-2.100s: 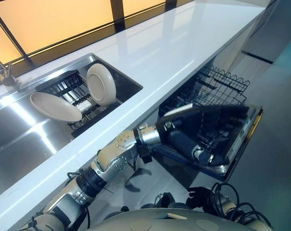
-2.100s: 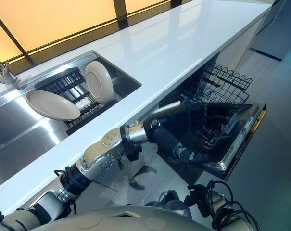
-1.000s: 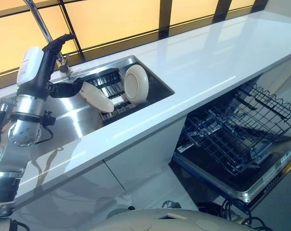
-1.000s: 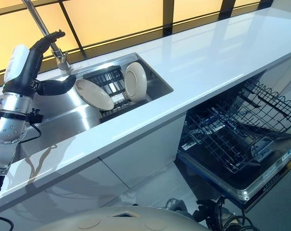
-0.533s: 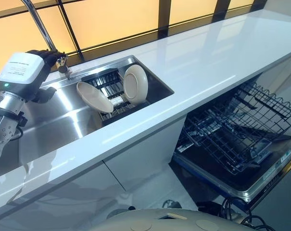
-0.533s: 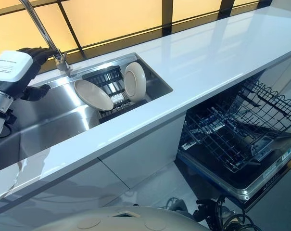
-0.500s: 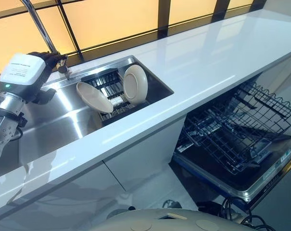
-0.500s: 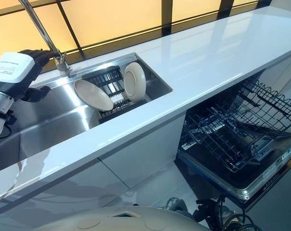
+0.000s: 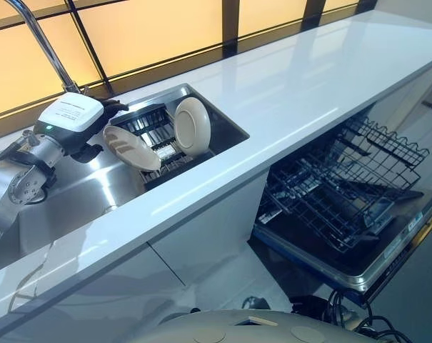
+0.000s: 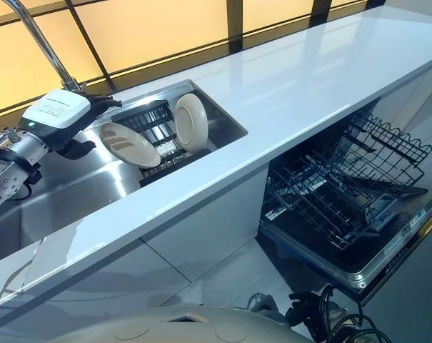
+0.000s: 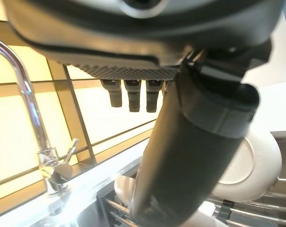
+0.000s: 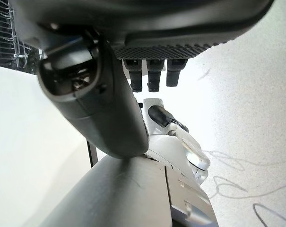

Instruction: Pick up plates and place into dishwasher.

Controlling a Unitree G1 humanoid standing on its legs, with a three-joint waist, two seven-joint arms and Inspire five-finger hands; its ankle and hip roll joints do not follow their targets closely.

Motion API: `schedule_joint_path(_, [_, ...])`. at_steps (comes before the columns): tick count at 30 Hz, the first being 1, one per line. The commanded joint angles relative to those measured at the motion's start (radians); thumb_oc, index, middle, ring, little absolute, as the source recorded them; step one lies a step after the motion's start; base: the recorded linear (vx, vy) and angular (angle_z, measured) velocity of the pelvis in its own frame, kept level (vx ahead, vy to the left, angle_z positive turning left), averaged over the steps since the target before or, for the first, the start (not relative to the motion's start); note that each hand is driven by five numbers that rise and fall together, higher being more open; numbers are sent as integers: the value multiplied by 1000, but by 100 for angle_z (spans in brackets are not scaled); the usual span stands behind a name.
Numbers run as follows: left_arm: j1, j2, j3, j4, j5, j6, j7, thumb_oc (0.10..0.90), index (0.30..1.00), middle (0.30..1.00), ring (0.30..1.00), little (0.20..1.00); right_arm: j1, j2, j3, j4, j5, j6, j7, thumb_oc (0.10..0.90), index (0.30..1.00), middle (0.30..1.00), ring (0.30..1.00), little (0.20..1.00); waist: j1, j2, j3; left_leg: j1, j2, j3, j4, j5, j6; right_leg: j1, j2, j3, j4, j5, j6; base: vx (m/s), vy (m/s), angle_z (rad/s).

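Observation:
Two cream plates stand in a black dish rack (image 9: 150, 127) inside the steel sink (image 9: 80, 189). One plate (image 9: 132, 148) leans low to the left; the other plate (image 9: 192, 126) stands upright on its edge. My left hand (image 9: 73, 118) hovers over the sink just left of the leaning plate, fingers straight and holding nothing, close to its rim. In the left wrist view the left hand (image 11: 199, 123) has the upright plate (image 11: 249, 168) past its thumb. My right hand (image 12: 195, 45) hangs low with relaxed fingers and nothing in it.
A tall curved faucet (image 9: 37, 39) rises behind the left hand. The white counter (image 9: 301, 78) runs to the right. Below it the dishwasher door (image 9: 330, 261) lies open with the black wire rack (image 9: 344, 179) pulled out.
My left hand has come from the dishwasher over the sink and then right, toward the leaning plate. The camera view has shifted a little too.

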Motion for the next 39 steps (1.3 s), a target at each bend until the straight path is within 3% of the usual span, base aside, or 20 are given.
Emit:
schedule_joint_path(1, [-200, 99, 39, 72, 44, 68, 39, 800, 900, 900, 900, 900, -2, 27, 44, -29, -17, -8, 71, 800, 900, 900, 900, 900, -23, 23, -2, -9, -80, 82, 7, -75, 45, -24, 19, 36, 86, -70, 55, 21, -6, -6])
schedule_joint_path(10, [-257, 85, -60, 143, 155, 61, -45, 800, 900, 900, 900, 900, -5, 27, 43, -26, -8, 1, 66, 800, 900, 900, 900, 900, -40, 25, 2, -6, -79, 99, 7, -78, 46, -26, 23, 50, 81, -66, 58, 12, -1, -4])
schedule_joint_path(18, [-282, 81, -96, 165, 169, 79, -118, 800, 900, 900, 900, 900, -10, 27, 43, -18, 1, 7, 63, 800, 900, 900, 900, 900, -42, 29, 6, -6, -79, 104, 7, -76, 47, -26, 25, 55, 78, -64, 58, 0, 0, 0])
schedule_joint_path(33, [-294, 27, -127, 226, 209, 141, 81, 800, 900, 900, 900, 900, -8, 25, 46, -26, 2, 2, 63, 800, 900, 900, 900, 900, -56, 22, 8, -7, -81, 112, 7, -79, 48, -30, 29, 69, 76, -61, 57, 0, -2, -2])
schedule_joint_path(39, [-318, -26, -169, 258, 205, 186, 100, 800, 900, 900, 900, 900, -7, 32, 50, -15, 5, 0, 59, 800, 900, 900, 900, 900, -69, 20, 9, -7, -80, 120, 7, -81, 48, -33, 31, 79, 74, -57, 59, 0, 0, -1])
